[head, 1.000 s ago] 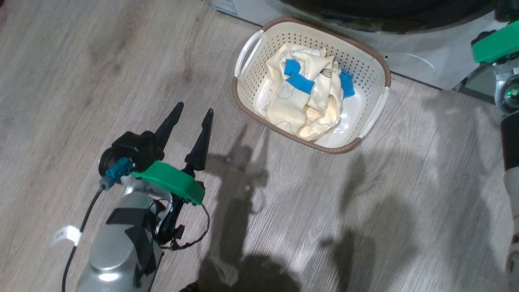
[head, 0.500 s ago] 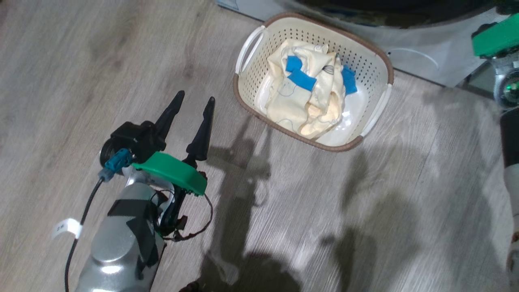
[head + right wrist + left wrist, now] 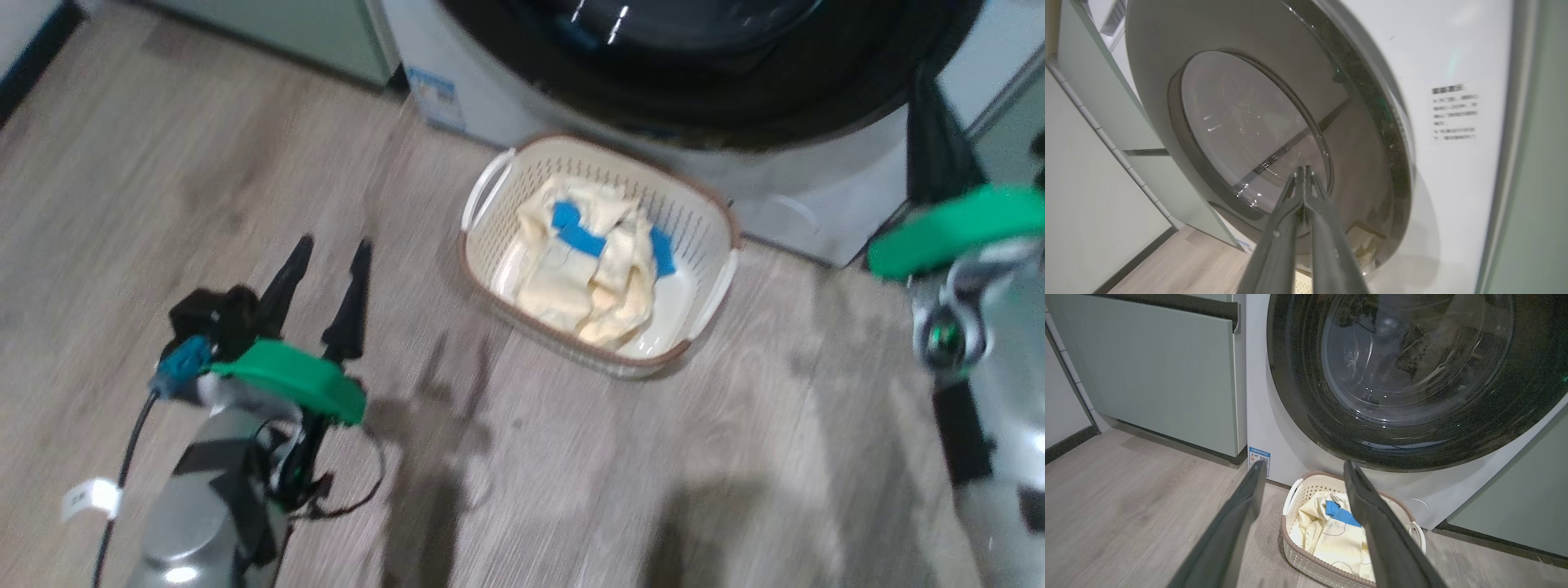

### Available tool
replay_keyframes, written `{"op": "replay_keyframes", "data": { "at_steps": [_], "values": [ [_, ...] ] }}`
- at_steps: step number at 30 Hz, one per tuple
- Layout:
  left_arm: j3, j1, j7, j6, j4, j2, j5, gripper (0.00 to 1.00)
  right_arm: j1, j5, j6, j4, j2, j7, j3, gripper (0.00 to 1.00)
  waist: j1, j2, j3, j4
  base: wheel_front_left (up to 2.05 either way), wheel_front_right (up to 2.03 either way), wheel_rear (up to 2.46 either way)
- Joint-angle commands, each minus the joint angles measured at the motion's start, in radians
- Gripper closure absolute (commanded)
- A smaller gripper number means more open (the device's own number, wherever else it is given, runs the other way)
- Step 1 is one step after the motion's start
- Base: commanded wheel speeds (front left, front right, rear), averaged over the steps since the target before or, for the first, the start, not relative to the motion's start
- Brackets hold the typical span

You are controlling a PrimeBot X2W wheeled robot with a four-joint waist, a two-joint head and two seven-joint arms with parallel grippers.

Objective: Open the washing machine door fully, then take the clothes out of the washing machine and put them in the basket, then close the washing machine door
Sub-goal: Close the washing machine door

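Maybe the shiny black round glass door [image 3: 1412,375] isn't clicked shut.
Cream clothes [image 3: 584,278] lie in the holey cream plastic basket [image 3: 690,224], mid frame; left gripper [image 3: 333,242] gapes (empty), right gripper [image 3: 1303,169], pinched together, might slip on that shine.

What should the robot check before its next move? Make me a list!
1. Are the clothes inside the basket, with none over its rim? ok.
2. Is the left gripper open and empty above the floor? ok.
3. Is the right gripper shut with nothing between its fingers, pointing at the washing machine door? ok.
4. Is that door latched onto the washing machine? It looks flush, but cannot tell.
5. Is anything left inside? Cannot tell, the door glass is dark.
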Motion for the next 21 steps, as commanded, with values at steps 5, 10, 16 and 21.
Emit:
{"op": "replay_keyframes", "data": {
  "at_steps": [5,10,16,21],
  "values": [
    [0.025,0.033,-0.006,-0.001,-0.007,0.093,-0.012,0.0,0.13,0.0,-0.003,-0.088,0.013,-0.005,-0.009,1.0,0.0002,-0.0001,-0.126,-0.062,0.0,0.0,0.0],
    [0.037,0.068,-0.006,-0.001,0.014,0.129,0.0,0.0,0.255,-0.022,-0.003,-0.137,0.013,-0.005,-0.036,0.74,0.0002,-0.0001,-0.196,-0.112,0.0,0.0,0.0],
    [0.067,0.104,-0.006,-0.001,0.036,0.142,-0.006,0.0,0.382,-0.046,-0.003,-0.184,0.013,-0.005,-0.066,0.0,0.0002,-0.0001,-0.262,-0.172,0.0,0.0,0.0],
    [0.066,0.126,-0.006,-0.001,0.047,0.15,-0.008,0.0,0.463,-0.076,-0.003,-0.231,0.013,-0.005,-0.105,0.0,0.0002,-0.0001,-0.291,-0.216,0.0,0.0,0.0]
  ]
}}
